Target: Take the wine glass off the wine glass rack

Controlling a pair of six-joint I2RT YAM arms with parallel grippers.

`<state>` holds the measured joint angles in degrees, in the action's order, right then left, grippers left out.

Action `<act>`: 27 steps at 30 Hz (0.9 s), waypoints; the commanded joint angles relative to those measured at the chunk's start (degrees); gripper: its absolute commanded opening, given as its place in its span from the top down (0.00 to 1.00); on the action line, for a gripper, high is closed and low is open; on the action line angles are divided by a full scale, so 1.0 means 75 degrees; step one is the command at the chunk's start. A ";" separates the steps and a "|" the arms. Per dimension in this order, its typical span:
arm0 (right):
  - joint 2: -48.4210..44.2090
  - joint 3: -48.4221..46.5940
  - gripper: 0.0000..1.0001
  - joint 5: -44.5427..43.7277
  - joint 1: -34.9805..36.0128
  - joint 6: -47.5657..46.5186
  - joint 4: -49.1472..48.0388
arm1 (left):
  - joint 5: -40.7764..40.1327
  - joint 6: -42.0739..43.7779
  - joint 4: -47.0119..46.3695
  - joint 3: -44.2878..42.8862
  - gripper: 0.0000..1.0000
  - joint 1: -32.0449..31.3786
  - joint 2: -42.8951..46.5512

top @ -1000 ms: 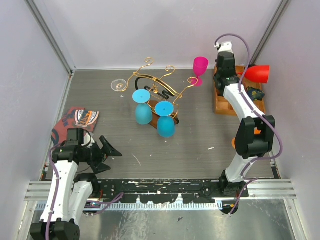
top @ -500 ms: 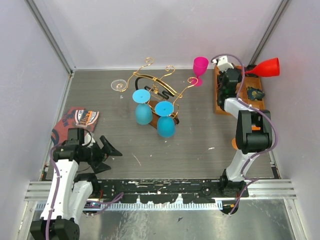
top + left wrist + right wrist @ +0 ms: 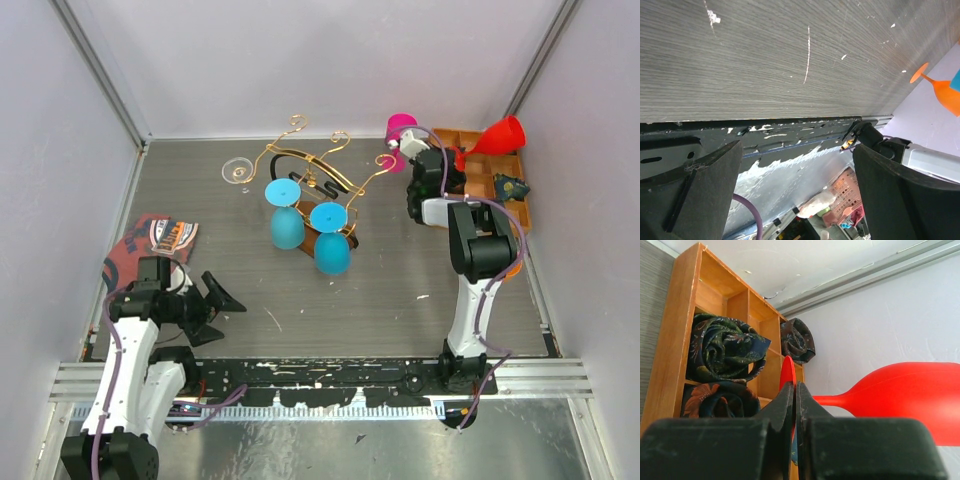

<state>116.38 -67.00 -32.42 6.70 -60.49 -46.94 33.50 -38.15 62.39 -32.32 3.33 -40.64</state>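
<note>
Wine glass rack (image 3: pixel 312 188) stands approx. at ctr of bench (image 3: pixel 390 275), upright on its wooden base.

Right pincer (image 3: pixel 794 390): clenched on the foot of the red wine glass (image 3: pixel 902 395). The foot disc sits edge-on between the closed fingers. Glass is off the rack, held in the air to the rack's far right and well apart from it. From above it sits over the orange tray (image 3: pixel 667 360), bowl pointing away from the rack toward the corner. Glass touches neither rack nor tray, as far as visible.

Left pincer (image 3: pixel 795 150): released, fingers spread wide w/ nothing between them. It sits low over the bench, near-left of the rack and well apart from it.

Other obs.:
- Two blue glasses (image 3: pixel 286 222) (image 3: pixel 331 250) hang bowl-down on the rack's near side.
- Clear glass (image 3: pixel 238 170) at the rack's far-left arm; hung or standing, cannot tell.
- Pink glass (image 3: pixel 400 127) just right of the rack's right scroll, partly behind the right arm.
- Tray compartments hold rolled dark patterned cloths (image 3: pixel 725 352).
- Orange glass (image 3: pixel 942 95) near the wall on the rack's right side, seen from left wrist cam.
- Printed packet (image 3: pixel 160 238) flat on bench, left of the rack.
</note>
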 commanded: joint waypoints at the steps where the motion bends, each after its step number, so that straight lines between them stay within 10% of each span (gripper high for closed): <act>1: 0.0380 -0.0622 0.99 -0.0647 0.0272 -0.0801 -0.1040 | 0.0349 0.0066 -0.0158 0.0169 0.02 0.0001 0.0010; 27: 0.1876 -0.0959 0.99 -0.0915 0.1665 -0.2461 -0.2047 | 0.0348 0.0263 0.0011 0.0106 0.02 0.0001 -0.0092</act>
<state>130.02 -71.02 -39.55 17.74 -77.87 -61.14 33.85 -37.08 62.50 -31.38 3.33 -41.06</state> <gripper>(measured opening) 0.066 0.982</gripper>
